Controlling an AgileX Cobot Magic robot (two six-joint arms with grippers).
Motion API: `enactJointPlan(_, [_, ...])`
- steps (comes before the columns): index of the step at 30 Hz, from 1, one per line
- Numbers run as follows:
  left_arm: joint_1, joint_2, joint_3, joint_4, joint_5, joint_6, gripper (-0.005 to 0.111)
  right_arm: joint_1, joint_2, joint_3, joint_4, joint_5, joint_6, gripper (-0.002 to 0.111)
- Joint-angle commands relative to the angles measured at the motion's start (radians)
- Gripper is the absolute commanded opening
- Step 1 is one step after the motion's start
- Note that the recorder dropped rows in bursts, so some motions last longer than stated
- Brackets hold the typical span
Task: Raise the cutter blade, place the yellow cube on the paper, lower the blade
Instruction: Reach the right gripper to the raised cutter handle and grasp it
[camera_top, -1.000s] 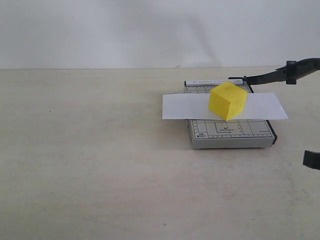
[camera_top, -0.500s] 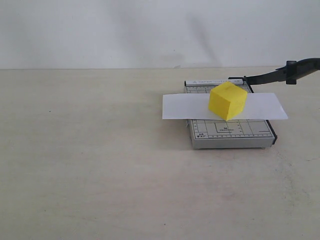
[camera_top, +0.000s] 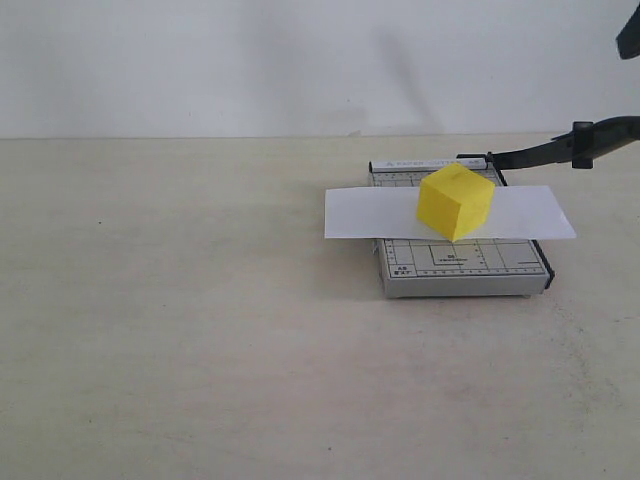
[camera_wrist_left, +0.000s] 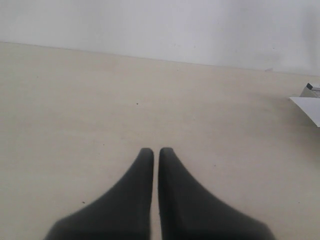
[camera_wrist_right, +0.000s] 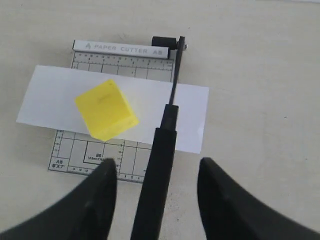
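Right jaws gape, left jaws nearly touch; cutter blade (camera_top: 585, 142) slants up rightward.

"paper cutter a5" on the grey board's top bar (camera_wrist_right: 122, 49)

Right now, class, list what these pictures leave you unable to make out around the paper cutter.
- Long black cutter blade: its handle end is cut off by the exterior view's edge.
- Plain white paper strip: its middle is hidden under the bright yellow cube in the exterior and right wrist views.
- Small grey gridded board: its print is too small to read in the exterior view.
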Motion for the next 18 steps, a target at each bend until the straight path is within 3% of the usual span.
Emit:
enactJointPlan(1, [0.003,-0.006,0.003,-0.003,-0.018,0.003,0.004,0.025,0.044,-0.011,-0.002,0.01,0.024,0.05])
enactJointPlan(18, [0.003,-0.006,0.003,-0.003,-0.018,0.003,0.004,0.033,0.126,-0.01,-0.053,0.142,0.112,0.049])
